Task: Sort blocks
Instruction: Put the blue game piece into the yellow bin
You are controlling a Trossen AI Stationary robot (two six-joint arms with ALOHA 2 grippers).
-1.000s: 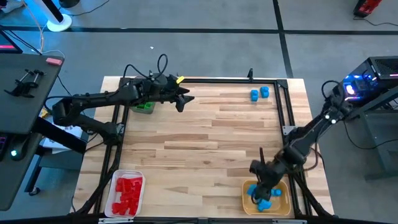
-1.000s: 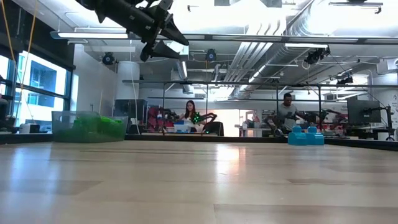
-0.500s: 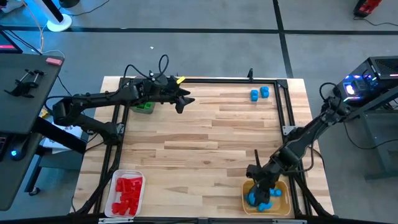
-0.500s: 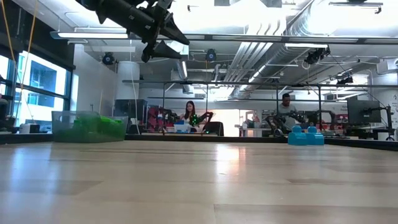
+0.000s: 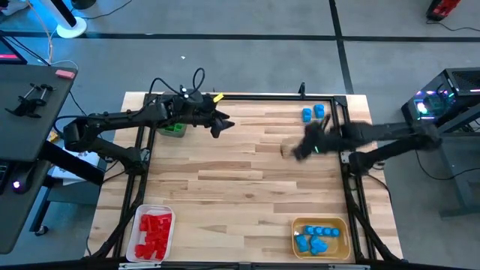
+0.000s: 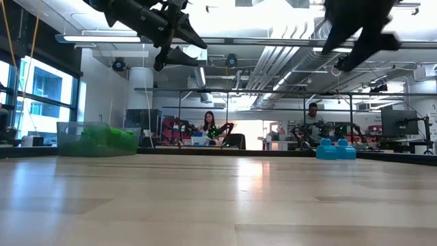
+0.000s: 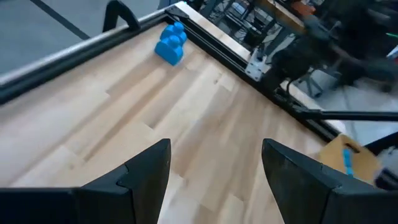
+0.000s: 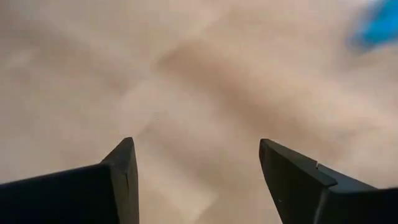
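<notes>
Two blue blocks (image 5: 313,113) sit on the wood at the table's far right, also in the low view (image 6: 335,149) and the left wrist view (image 7: 171,42). Several blue blocks (image 5: 317,237) lie in the yellow tray (image 5: 297,225) near the front right. Red blocks (image 5: 154,231) fill a white tray at the front left. Green blocks (image 5: 173,129) lie in a clear bin at the far left. My right gripper (image 5: 294,151) hangs open and blurred above the table, nearer than the two blue blocks. My left gripper (image 5: 223,124) stands open above the far left, holding nothing.
A black frame (image 5: 345,127) runs along the table's far and right edges. Bare wood (image 5: 240,187) fills the table's middle. People sit in the room beyond the far edge (image 6: 208,126).
My right gripper has opened over the yellow tray, left a blue block there, and swung quickly up and toward the table's far edge, ending close to the two blue blocks.
</notes>
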